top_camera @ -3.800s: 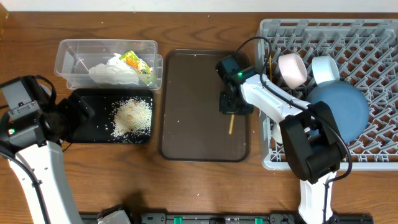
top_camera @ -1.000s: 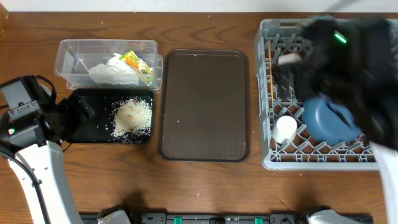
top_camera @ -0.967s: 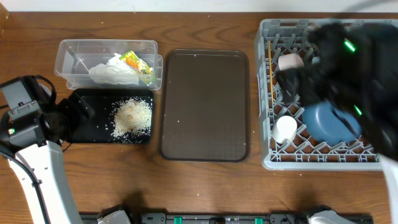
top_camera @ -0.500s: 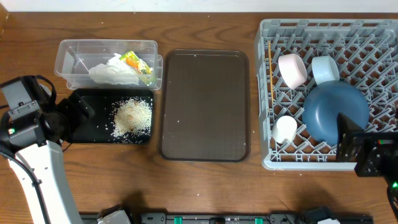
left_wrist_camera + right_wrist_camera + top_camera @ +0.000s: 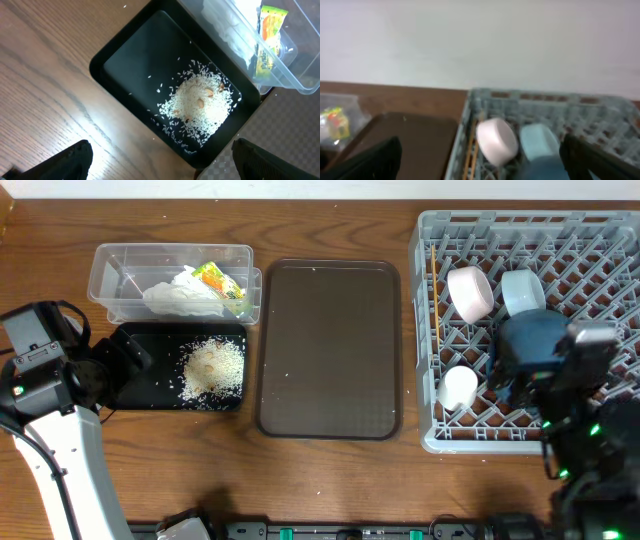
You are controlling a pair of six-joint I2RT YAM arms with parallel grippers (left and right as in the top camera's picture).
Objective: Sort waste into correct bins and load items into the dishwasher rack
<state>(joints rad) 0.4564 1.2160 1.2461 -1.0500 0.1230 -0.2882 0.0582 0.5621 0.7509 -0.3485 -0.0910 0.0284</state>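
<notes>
The grey dishwasher rack (image 5: 600, 240) holds the dark blue plate (image 5: 530, 338), cream bowl (image 5: 470, 292), light blue bowl (image 5: 522, 290), white cup (image 5: 459, 388) and chopsticks (image 5: 434, 280). My right gripper (image 5: 480, 156) hangs open and empty above the dark blue plate, facing the cream bowl (image 5: 496, 140). Tissue (image 5: 180, 295) and wrapper (image 5: 218, 283) lie in the clear tub (image 5: 172, 252). The rice crumbs (image 5: 212, 368) sit in the black tray (image 5: 150, 385). My left gripper (image 5: 162, 159) is open and empty over that tray's left side.
A dark brown serving tray (image 5: 330, 350) lies bare between the bins and the rack, with a few stray crumbs on it. The right arm (image 5: 580, 440) rises at the table's front right corner. A white wall stands behind the table.
The right arm, blurred over the rack a second ago, has pulled back and come in over it again. The chopstick seen earlier on the brown tray now lies in the rack. The left arm has not moved.
</notes>
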